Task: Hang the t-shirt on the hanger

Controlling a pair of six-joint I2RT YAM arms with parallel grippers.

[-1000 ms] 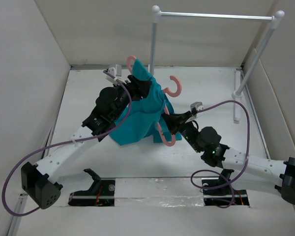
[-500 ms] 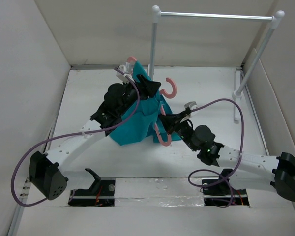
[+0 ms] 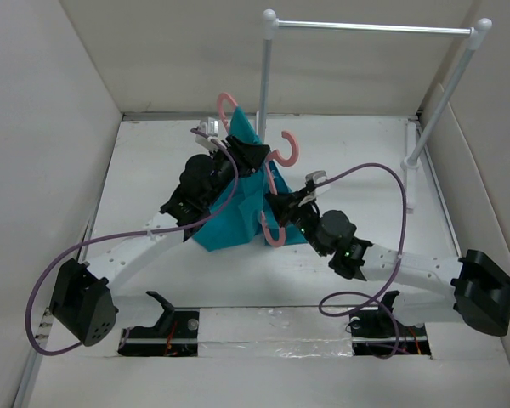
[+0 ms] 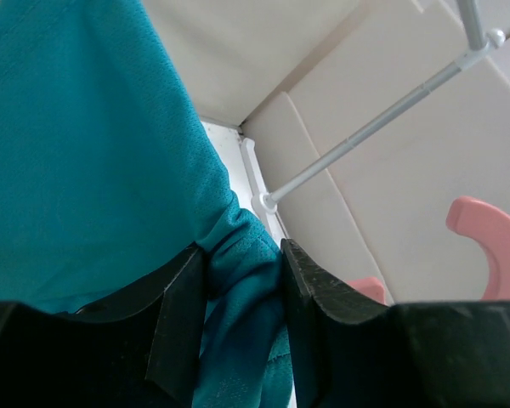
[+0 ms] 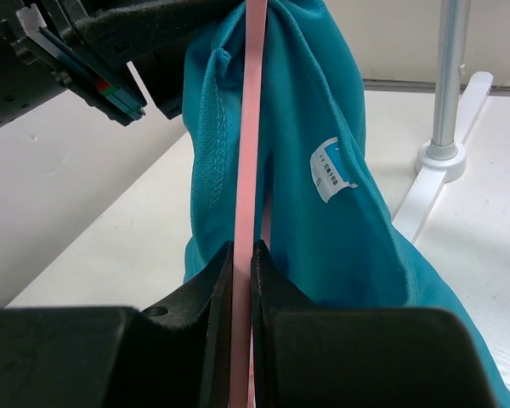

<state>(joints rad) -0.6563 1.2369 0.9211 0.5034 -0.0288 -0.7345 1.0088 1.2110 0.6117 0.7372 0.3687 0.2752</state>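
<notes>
The teal t-shirt (image 3: 238, 208) hangs bunched in mid-table, held up between both arms. The pink hanger (image 3: 287, 151) runs through it, with its hook to the right and a curved end at the top. My left gripper (image 3: 248, 155) is part open around a fold of the t-shirt (image 4: 238, 289) near its top. My right gripper (image 3: 276, 211) is shut on a thin bar of the hanger (image 5: 253, 127), which runs up into the t-shirt (image 5: 323, 110). A white label (image 5: 331, 167) shows on the cloth. The hanger's hook (image 4: 491, 246) shows in the left wrist view.
A silver rail (image 3: 370, 28) on white posts stands at the back right, its foot (image 3: 410, 170) on the table. White walls enclose the table on the left, right and back. The rail also shows in the left wrist view (image 4: 365, 136), and one post (image 5: 449, 76) in the right wrist view.
My right gripper has moved left and a little toward the back with the hanger. The hook has shifted left. The shirt has bunched narrower and stands more upright. My left gripper has partly closed on the shirt.
</notes>
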